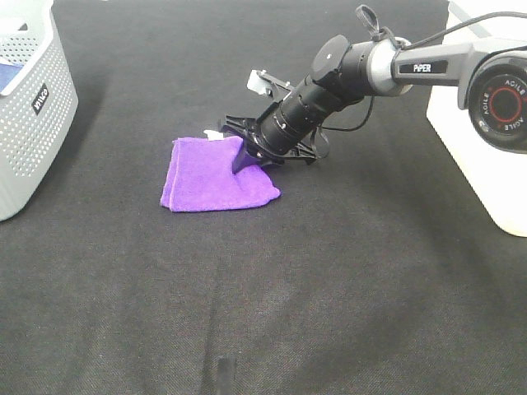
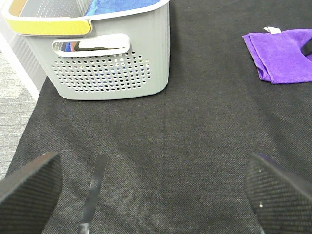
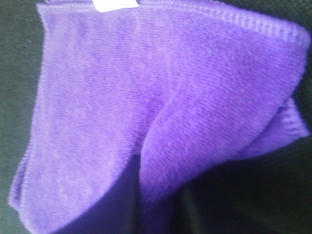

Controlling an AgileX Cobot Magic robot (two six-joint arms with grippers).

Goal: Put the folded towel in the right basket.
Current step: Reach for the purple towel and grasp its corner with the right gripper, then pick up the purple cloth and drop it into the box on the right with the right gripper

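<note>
The folded purple towel lies on the black table left of centre, with a white tag at its far edge. My right gripper reaches in from the right and is down on the towel's right part. In the right wrist view the towel fills the frame, and a ridge of cloth is pinched between the dark fingers of the right gripper. The towel also shows in the left wrist view. My left gripper is open and empty over bare table. A white container stands at the right edge.
A grey perforated basket stands at the left edge, seen close in the left wrist view with blue cloth inside. The table is covered in black cloth. A joint of the right arm is in front of the white container.
</note>
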